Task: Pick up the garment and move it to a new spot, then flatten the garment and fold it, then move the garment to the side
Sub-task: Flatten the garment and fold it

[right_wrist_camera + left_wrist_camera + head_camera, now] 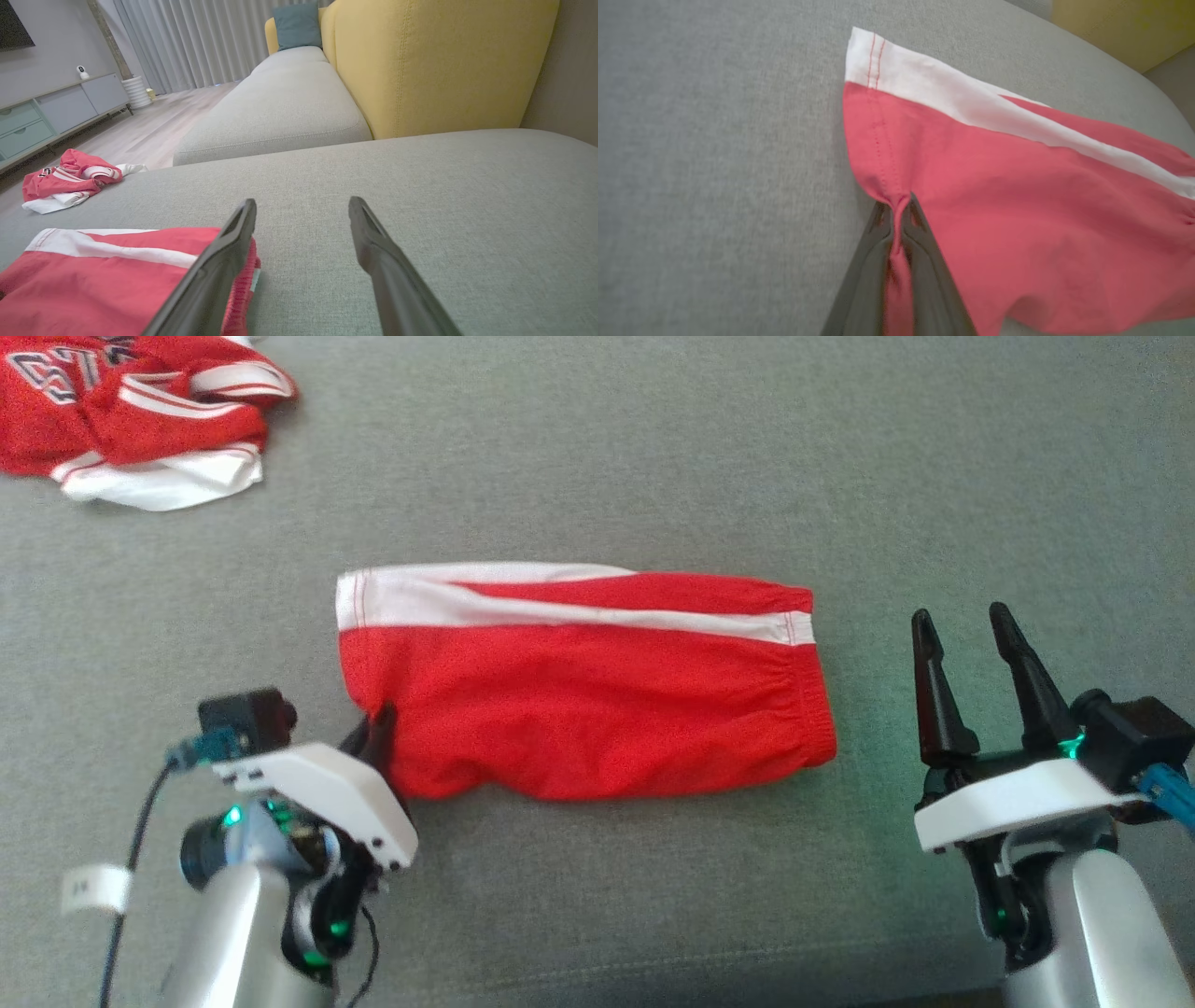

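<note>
The garment [579,691] is a pair of red shorts with a white side stripe, lying folded flat in the middle of the grey cushion. My left gripper [378,733] is shut on its near left corner; in the left wrist view the red hem [896,224] is pinched and bunched between the two dark fingers [924,261]. My right gripper [962,630] stands open to the right of the shorts, apart from them, with nothing between its fingers. In the right wrist view the shorts [107,280] lie at the lower left, beside the left finger [219,261].
A crumpled red and white jersey [131,420] lies at the far left of the cushion [934,476]. Beyond it in the right wrist view stand a yellow sofa back [439,65], a second grey seat [280,107], and wooden floor [154,126] to the left.
</note>
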Controlling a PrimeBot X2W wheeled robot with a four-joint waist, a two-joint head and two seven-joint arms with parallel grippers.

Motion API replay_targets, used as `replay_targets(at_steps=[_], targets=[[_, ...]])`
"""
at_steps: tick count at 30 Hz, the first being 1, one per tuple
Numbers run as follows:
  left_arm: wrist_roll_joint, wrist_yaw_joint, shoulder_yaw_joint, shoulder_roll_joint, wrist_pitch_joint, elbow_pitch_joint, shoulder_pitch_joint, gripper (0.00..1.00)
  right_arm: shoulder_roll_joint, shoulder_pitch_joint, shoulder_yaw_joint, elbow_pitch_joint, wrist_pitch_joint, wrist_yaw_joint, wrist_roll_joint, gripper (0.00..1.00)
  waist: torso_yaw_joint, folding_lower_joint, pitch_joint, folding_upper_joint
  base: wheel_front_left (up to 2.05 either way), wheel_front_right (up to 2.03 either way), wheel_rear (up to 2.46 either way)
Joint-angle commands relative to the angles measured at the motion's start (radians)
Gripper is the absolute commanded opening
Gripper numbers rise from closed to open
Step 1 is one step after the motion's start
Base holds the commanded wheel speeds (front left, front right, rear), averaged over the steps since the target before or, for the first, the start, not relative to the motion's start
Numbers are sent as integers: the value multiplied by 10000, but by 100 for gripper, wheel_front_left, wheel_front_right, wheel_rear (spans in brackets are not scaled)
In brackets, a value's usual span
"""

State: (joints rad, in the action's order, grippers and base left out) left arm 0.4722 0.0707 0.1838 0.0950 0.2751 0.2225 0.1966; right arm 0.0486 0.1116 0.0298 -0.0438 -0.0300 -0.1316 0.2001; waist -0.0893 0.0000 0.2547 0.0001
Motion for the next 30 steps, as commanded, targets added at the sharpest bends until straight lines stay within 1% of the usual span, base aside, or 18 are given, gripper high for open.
replay_targets(at_steps=[1, 6, 10, 11, 12, 13, 17, 23, 27, 30], targets=[[39, 61, -308, 113, -103, -465, 174, 0, 16, 81, 170, 406, 51, 9, -91, 100, 163, 0, -146, -1, 0, 0, 0], [159, 282, -177, -97, -397, -936, -479, 0, 16, 33, 98, 525, 431, 9, -250, 100, 359, 0, -369, -1, 0, 0, 0], [101, 384, -134, -117, -581, -938, -694, 0, 16, -17, 143, 577, 637, 9, -263, 100, 401, 0, -479, -1, 0, 0, 0], [94, 399, -120, -120, -604, -897, -726, 14, 16, -32, 153, 580, 673, 9, -257, 100, 401, 0, -504, -1, 0, 0, 0], [90, 405, -102, -124, -628, -853, -750, 43, 16, -45, 158, 578, 703, 9, -248, 100, 398, 0, -527, -1, 0, 0, 0], [60, 396, -67, -118, -717, -784, -772, 100, 16, -67, 166, 552, 742, 9, -226, 100, 379, 0, -568, -1, 0, 0, 0], [-85, 341, -78, -71, -1289, -778, -770, 100, 16, -108, 161, 503, 806, 9, -203, 100, 323, 0, -659, -1, 0, 0, 0], [-587, 152, -146, 104, -3022, -1131, -674, 100, 16, -109, 133, 383, 920, 9, -229, 100, 276, 0, -838, -1, 0, 0, 0], [-997, 211, -140, 209, -3987, -1326, -759, 100, 16, -72, 270, 215, 1282, 9, -291, 100, 285, 0, -996, -1, 0, 0, 0], [-1226, 289, -76, 248, -4416, -1462, -940, 100, 17, -21, 369, 76, 1781, 9, -262, 100, 330, 0, -1116, -1, 0, 0, 0]])
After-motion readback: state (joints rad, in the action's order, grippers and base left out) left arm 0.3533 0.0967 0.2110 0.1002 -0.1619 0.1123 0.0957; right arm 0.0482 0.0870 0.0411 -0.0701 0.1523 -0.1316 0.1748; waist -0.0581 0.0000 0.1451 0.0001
